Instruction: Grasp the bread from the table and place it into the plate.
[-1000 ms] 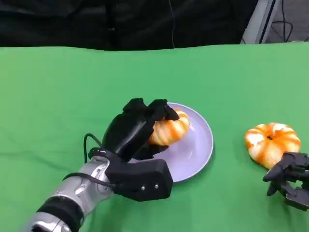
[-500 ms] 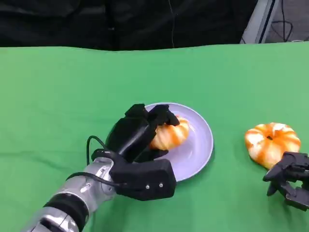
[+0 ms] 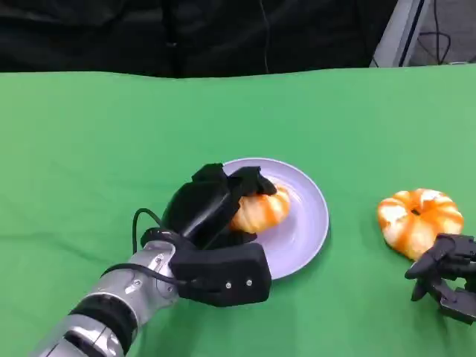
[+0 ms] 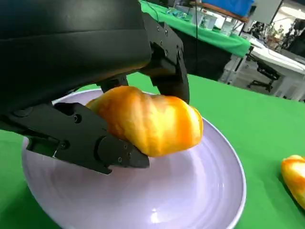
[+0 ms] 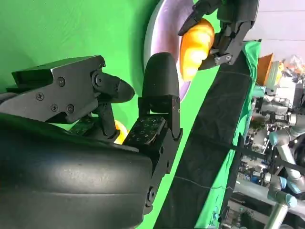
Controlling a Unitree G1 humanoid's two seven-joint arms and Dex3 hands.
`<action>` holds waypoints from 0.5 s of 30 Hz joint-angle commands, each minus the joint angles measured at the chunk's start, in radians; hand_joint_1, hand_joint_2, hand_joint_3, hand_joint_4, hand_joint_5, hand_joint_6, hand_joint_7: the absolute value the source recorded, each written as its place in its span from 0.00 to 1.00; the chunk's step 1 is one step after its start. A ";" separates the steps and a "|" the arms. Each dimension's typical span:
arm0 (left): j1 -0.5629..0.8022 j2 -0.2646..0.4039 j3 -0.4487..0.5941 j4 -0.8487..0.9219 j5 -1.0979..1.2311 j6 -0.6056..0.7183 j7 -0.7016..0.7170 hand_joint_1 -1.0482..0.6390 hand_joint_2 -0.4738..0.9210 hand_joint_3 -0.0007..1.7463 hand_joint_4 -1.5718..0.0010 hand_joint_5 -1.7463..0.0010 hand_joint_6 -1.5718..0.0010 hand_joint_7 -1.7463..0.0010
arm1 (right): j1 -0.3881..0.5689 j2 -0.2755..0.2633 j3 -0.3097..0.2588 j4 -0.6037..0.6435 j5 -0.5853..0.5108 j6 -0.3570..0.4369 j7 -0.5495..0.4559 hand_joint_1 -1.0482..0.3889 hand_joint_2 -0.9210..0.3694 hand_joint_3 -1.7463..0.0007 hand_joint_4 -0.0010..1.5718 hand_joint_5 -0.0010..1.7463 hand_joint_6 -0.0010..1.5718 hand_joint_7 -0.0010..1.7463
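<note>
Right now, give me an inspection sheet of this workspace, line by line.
Surface: green table, flat cloth cover.
Job's things: bread resting on the lilac plate; the left wrist view shows it between the fingers.
Clutter: second bread lying on the cloth to the plate's right.
Hands: left robot hand is opening around the bread on the plate; right robot hand sits beside the second bread, holding nothing, fingers apart.
Cables: black cable looping at the left wrist.
Surroundings: dark backdrop behind the table; other tables and equipment farther off.
</note>
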State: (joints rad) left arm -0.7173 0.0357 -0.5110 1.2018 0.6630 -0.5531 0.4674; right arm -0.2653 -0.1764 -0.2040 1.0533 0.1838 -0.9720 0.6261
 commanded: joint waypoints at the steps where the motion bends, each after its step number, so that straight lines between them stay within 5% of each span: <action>1: -0.012 0.012 -0.007 0.004 0.005 0.000 -0.009 0.52 1.00 0.10 0.68 0.47 0.49 0.87 | 0.014 -0.010 0.000 -0.011 0.005 0.001 -0.006 0.80 0.07 0.64 0.57 0.78 0.61 0.53; 8: -0.013 0.013 -0.017 0.014 0.008 0.004 -0.008 0.50 1.00 0.12 0.64 0.60 0.47 0.98 | 0.017 -0.011 0.002 -0.017 0.007 0.007 -0.005 0.80 0.07 0.64 0.57 0.78 0.61 0.53; 15: -0.019 0.007 -0.035 0.036 0.020 0.026 -0.015 0.48 1.00 0.14 0.57 0.86 0.49 1.00 | 0.017 -0.013 0.003 -0.017 0.002 0.002 -0.014 0.79 0.07 0.64 0.56 0.78 0.61 0.53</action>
State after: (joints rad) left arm -0.7262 0.0361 -0.5332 1.2198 0.6677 -0.5441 0.4676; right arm -0.2599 -0.1764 -0.2002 1.0435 0.1838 -0.9693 0.6229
